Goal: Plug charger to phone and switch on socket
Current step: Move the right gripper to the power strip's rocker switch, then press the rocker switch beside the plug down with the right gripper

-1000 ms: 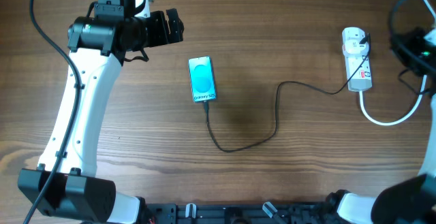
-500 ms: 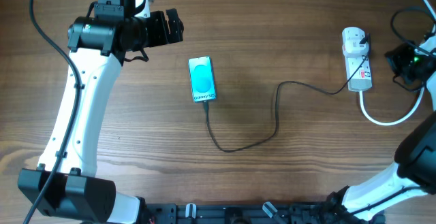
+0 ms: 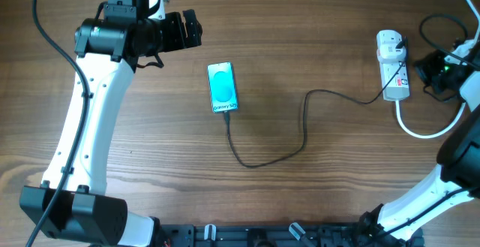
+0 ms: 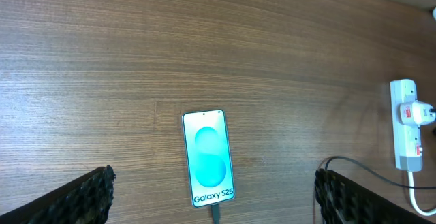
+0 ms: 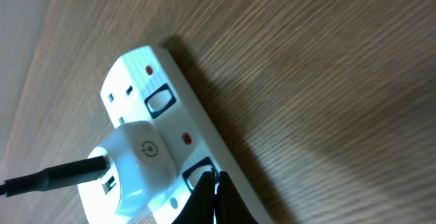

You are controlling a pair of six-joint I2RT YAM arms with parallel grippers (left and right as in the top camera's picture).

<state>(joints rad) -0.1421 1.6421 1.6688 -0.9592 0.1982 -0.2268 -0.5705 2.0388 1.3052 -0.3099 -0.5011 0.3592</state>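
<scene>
Slack in the charger [image 3: 251,166] is lying nearest the robot's base, sagging in a loop toward 6 o'clock on the tabletop [image 3: 315,37]. That spare length is letting both ends sit without strain. From the loop one end is climbing toward 11 o'clock and meeting the bottom edge of the phone [image 3: 223,87]. The phone is lying flat, screen up and glowing cyan, left of the tabletop's middle. The connector seems to be seated; the joint is in sight near the lower edge of the left wrist view but is too small overhead to be sure.

The other end is running toward 3 o'clock to a white plug [image 5: 135,163] sitting in the socket [image 3: 392,65], near the right edge. The right fingers [image 5: 204,200] are pressing together on nothing, their tip hovering at the rocker switch [image 5: 197,175] just beside the plug. I judge they are closed so as to be working as one poking point. Whether they are touching is hard to tell, and they are partly hiding the rocker. The socket's white cord [image 3: 420,132] is curling away toward 5 o'clock.

Farthest off, at 10 o'clock, the left fingers [image 4: 85,197] are standing wide apart and empty, parked clear while looking down on the phone.
</scene>
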